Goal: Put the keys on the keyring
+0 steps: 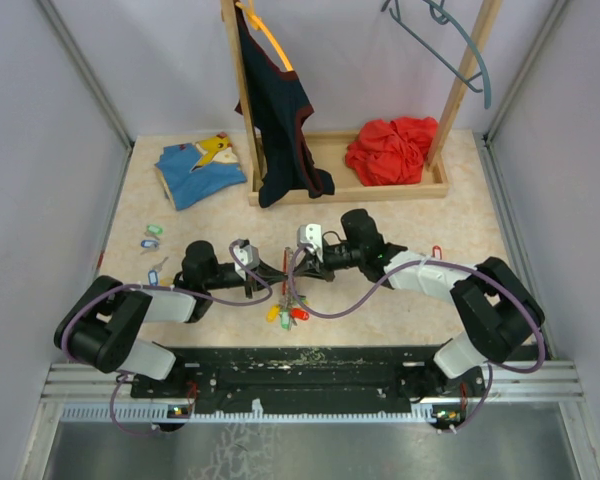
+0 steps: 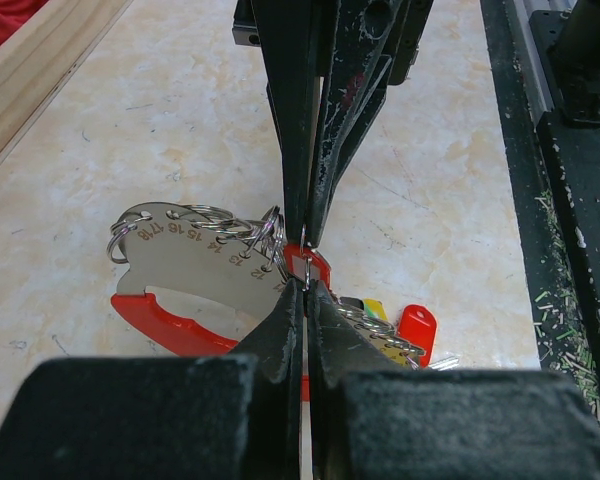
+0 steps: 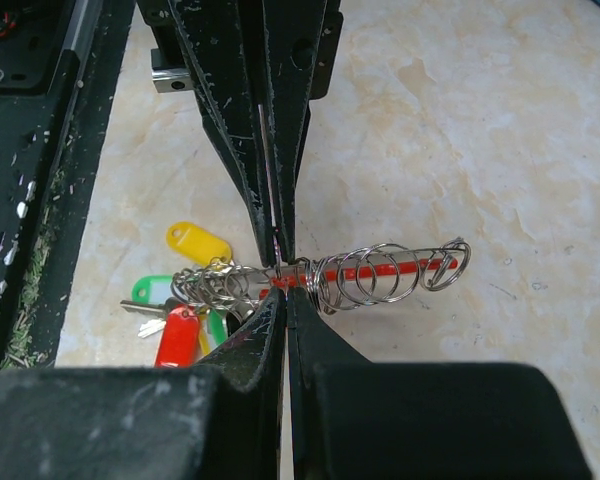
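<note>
Left gripper (image 2: 304,292) and right gripper (image 3: 283,296), tip to tip, both clench the keyring (image 3: 385,275) as I watch; tagged keys (image 3: 177,335) bunch beside them.

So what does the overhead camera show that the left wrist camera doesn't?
Only overhead: the whole arms, a wooden rack with a dark garment, blue clothing, and loose keys on the left of the table.
Only the left wrist: a metal plate stamped with numbers.
Both: the left hand and right hand, shut and tip to tip at the key bunch with its coloured tags.
</note>
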